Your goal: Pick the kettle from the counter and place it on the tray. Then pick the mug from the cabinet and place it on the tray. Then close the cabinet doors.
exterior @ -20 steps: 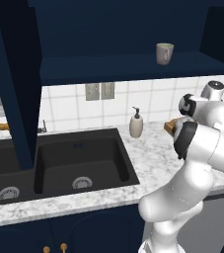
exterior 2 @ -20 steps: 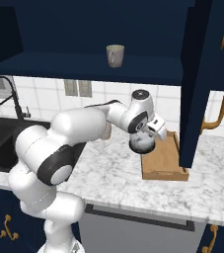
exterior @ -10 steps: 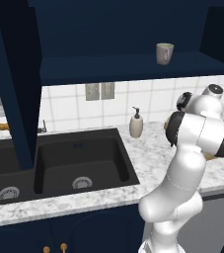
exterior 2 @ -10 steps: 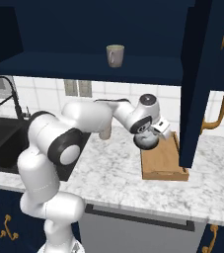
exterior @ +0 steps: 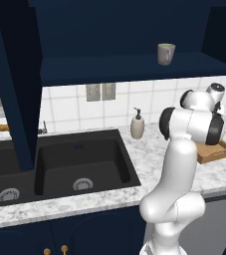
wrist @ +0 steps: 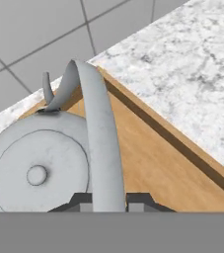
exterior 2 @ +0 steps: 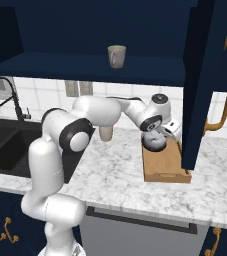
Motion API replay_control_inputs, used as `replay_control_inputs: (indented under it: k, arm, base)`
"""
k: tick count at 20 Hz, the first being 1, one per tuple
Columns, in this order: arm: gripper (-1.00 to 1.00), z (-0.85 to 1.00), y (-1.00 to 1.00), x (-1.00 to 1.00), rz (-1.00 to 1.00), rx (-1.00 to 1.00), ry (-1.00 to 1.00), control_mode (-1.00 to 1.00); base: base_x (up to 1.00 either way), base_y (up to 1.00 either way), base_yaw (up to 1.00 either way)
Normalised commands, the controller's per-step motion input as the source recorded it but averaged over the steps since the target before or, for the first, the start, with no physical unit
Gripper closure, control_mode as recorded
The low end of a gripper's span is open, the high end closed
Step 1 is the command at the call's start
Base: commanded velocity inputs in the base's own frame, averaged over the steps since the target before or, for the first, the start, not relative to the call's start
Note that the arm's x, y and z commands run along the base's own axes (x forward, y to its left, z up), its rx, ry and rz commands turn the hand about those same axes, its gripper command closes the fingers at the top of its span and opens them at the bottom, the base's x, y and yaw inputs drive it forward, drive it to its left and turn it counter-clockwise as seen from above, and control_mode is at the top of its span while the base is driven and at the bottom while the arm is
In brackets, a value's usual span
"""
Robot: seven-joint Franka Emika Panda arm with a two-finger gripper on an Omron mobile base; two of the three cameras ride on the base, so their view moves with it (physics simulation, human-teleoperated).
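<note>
Tool [wrist: 108, 200] pinching kettle [wrist: 39, 168] handle above wooden tray [wrist: 153, 163], frame centre, speckled marble bench [wrist: 192, 64] upper right, grey tiles beyond

Kettle [exterior 2: 154, 142] in the pincer [wrist: 108, 200], now lower, over the tray [exterior 2: 166, 165].

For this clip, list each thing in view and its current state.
Kettle: over the tray, handle gripped.
Gripper: shut on the kettle's handle.
Tray: on the counter.
Mug: upright on the cabinet shelf.
Cabinet door: open.
Soap bottle: upright beside the sink.
</note>
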Motion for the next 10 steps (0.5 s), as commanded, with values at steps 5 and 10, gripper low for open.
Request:
replay_control_inputs:
  k: [5,10]
  arm:
    - [1.0,-0.1,-0.23,0.18,-0.02,0.0,0.0,-1.0]
    - [1.0,-0.01,-0.12,0.0,-0.11,0.0,0.0,-1.0]
  base:
    - [0.0,0.0,0.0]
    - [0.0,0.0,0.0]
